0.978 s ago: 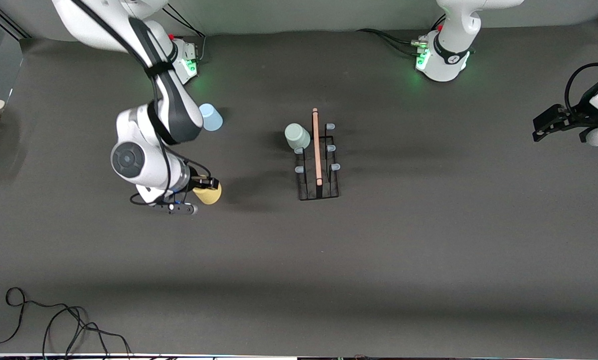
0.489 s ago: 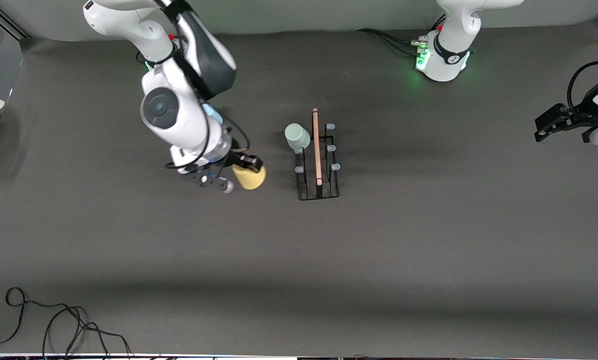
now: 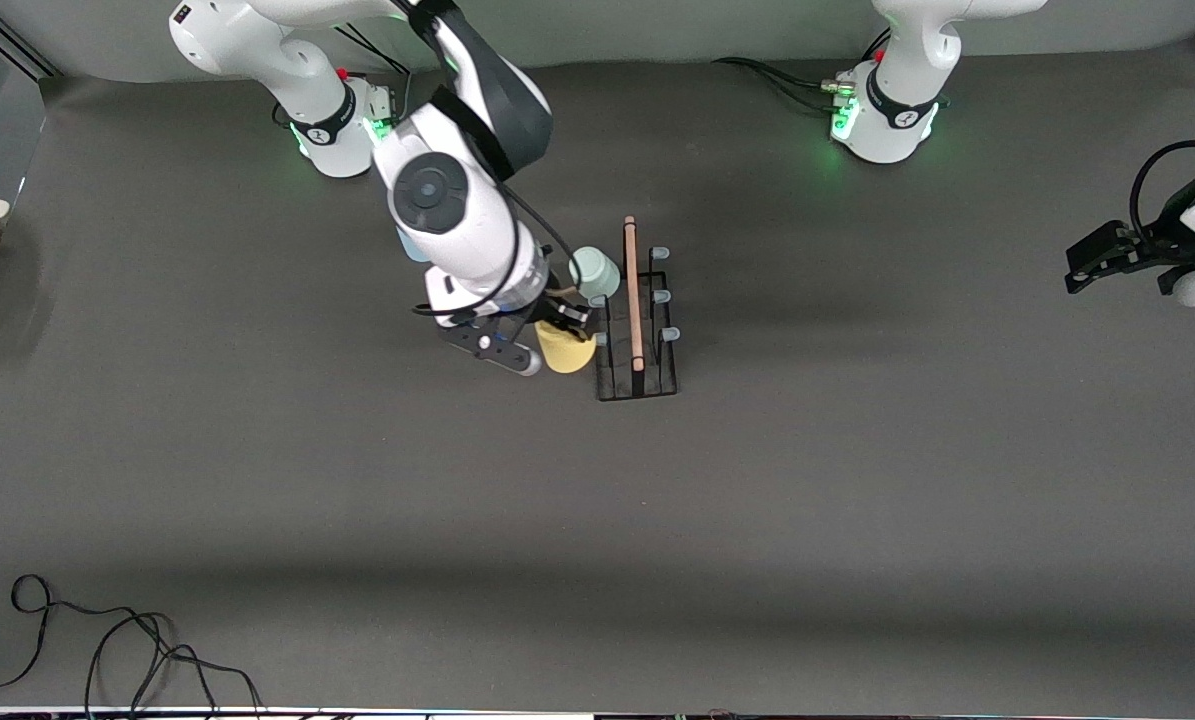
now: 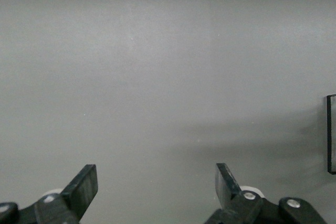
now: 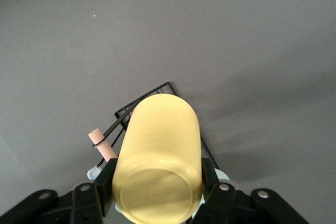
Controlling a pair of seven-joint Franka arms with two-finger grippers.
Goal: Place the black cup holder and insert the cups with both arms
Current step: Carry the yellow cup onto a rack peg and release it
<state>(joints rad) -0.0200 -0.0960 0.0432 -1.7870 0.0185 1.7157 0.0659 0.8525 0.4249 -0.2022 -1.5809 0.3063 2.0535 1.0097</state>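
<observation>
Yellow cup [image 3: 567, 351] clamped in right gripper [image 3: 563, 322], held just beside the black rack [image 3: 637, 385], which carries the green cup [image 3: 594, 273]. Left gripper [image 3: 1107, 256] waits, jaws wide.

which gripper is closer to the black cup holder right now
Right. The right gripper, shut on the yellow cup, is right beside the black cup holder; the left gripper waits at the left arm's end.

High front camera looks down across the worktop [image 3: 657, 520] toward my bases. My right wrist camera peers closely past my right pincer [image 5: 157, 192], sharing the rack [image 3: 635, 330] with it; my left wrist camera faces bare worktop.
</observation>
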